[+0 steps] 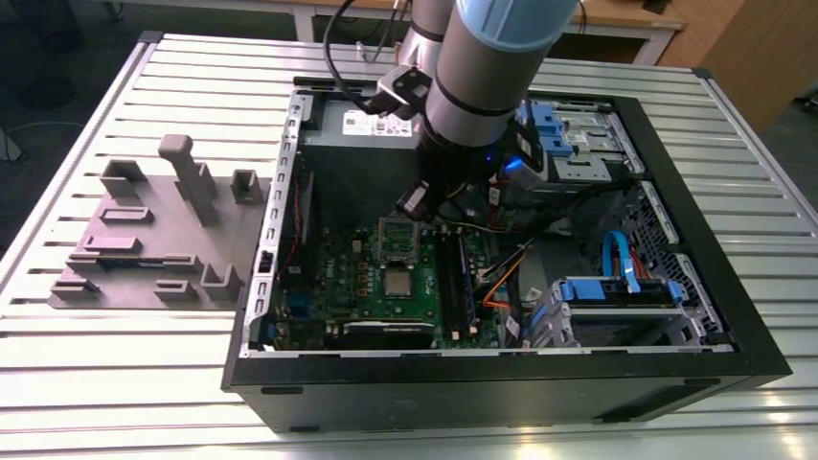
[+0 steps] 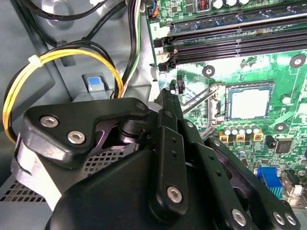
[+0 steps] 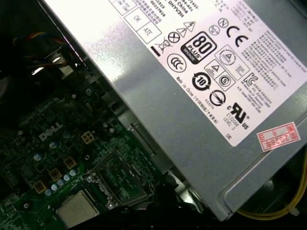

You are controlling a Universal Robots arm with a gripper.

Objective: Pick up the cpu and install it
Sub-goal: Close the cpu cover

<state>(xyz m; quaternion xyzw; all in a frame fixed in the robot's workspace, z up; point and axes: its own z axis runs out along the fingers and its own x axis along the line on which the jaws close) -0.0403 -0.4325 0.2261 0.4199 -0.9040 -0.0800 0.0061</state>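
1 cpu (image 1: 400, 282), flat square, silver-grey top with pale rim, sits in the socket on the green motherboard (image 1: 345, 278); seen also in both wrist views (image 2: 248, 103) (image 3: 76, 209). 1 hinged socket frame (image 1: 397, 238) stands open just beside it. 1 gripper (image 2: 173, 91) hovers above the board near the frame, fingers drawn close together, holding nothing. 1 grey power-supply box (image 3: 192, 96) borders the socket area. 1 mauve-grey tray (image 1: 153, 240) lies outside the case, well apart.
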